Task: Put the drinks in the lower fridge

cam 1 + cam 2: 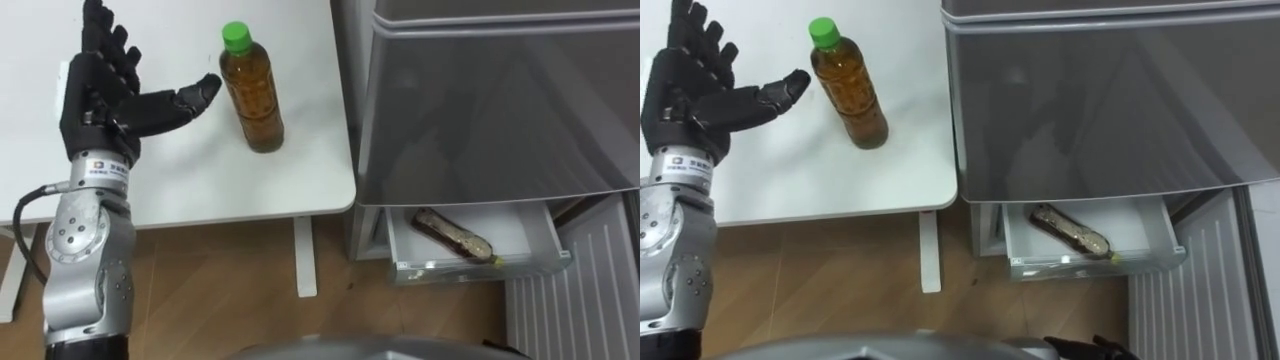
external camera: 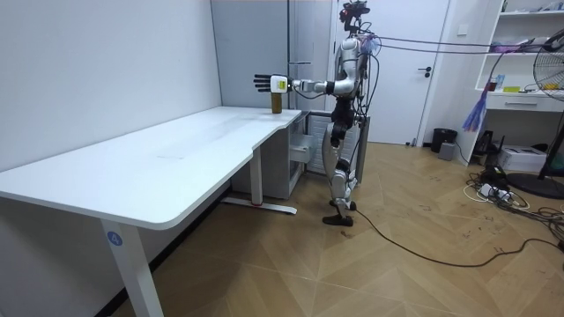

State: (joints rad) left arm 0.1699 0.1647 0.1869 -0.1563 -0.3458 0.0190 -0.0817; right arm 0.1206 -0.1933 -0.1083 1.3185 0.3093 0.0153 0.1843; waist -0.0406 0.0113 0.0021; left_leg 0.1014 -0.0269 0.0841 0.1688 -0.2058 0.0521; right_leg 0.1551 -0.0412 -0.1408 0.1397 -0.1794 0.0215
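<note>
Black hand (image 1: 100, 100), silver forearm, perhaps tagged.

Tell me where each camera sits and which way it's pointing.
Left eye view: on the head, looking down at table, bottle and open drawer; left hand shows, open.
Right eye view: same scene, slightly to the right.
Room view: across the room, facing the whole robot at the table's far end, left arm out.
All share the bottle and left hand.

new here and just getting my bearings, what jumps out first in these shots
The open left hand hovers beside an upright green-capped bottle of amber drink on the white table. At lower right, the fridge's pulled-out bottom drawer holds a second bottle lying on its side.
</note>
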